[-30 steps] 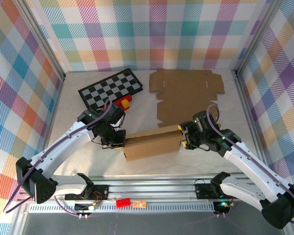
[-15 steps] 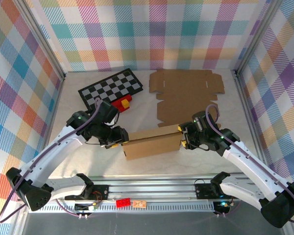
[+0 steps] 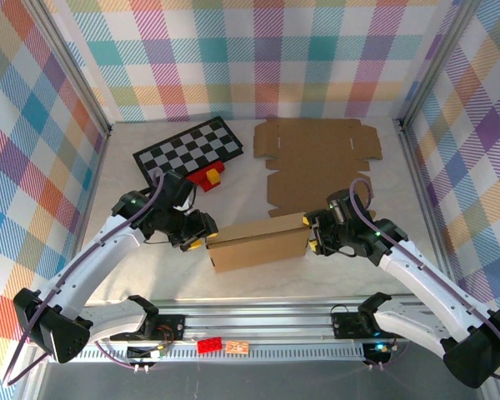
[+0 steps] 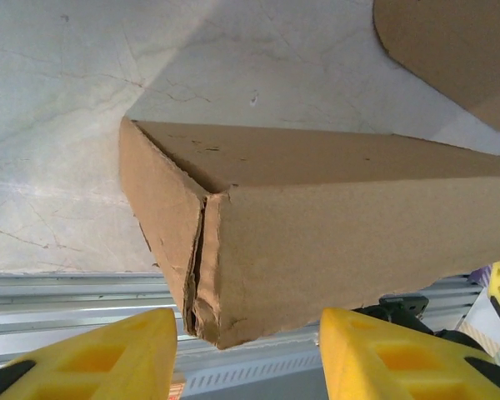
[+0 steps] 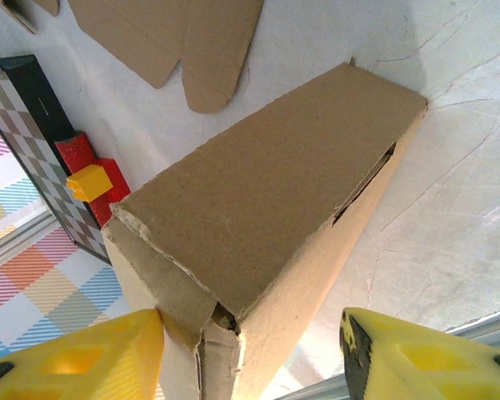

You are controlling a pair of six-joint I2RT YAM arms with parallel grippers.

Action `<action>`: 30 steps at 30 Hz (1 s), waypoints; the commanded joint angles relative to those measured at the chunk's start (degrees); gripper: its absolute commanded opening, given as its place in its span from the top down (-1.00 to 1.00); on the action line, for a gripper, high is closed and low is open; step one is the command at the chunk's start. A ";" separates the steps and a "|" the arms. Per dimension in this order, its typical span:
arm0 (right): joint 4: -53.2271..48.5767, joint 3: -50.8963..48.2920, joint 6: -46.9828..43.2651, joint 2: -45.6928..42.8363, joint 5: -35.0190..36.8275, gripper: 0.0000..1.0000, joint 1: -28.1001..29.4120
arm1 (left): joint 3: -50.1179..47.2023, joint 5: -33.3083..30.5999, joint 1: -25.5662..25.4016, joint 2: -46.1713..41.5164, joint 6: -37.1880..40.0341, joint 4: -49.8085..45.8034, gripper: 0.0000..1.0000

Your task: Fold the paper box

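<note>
The paper box point(image 3: 258, 243) is a closed brown carton lying lengthwise on the table near the front. My left gripper point(image 3: 197, 237) is open at its left end. In the left wrist view that end of the box point(image 4: 333, 242) sits between the yellow fingers point(image 4: 100, 358), with a gap on each side. My right gripper point(image 3: 314, 236) is open at the right end. In the right wrist view the left finger point(image 5: 83, 358) rests against the end flap of the box point(image 5: 267, 183), and the other finger stands apart.
A flat unfolded cardboard sheet point(image 3: 317, 158) lies behind the box. A checkerboard point(image 3: 189, 152) lies at the back left, with a red and yellow block point(image 3: 207, 175) at its near edge. Plaid walls enclose the table, and a metal rail point(image 3: 258, 321) runs along the front.
My left gripper has opened and its hand has turned, the fingers now pointing at the box's left end. The right gripper has closed slightly and stayed in place.
</note>
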 commanded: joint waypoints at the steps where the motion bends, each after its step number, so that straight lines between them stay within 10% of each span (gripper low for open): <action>1: -4.60 -1.43 -0.93 1.02 -0.72 -0.15 0.13 | -1.09 0.21 0.59 0.01 0.57 0.28 0.07; 30: -8.35 -5.03 1.03 -0.93 -1.12 -0.01 0.00 | -6.93 -1.02 0.68 -1.66 3.21 1.21 0.53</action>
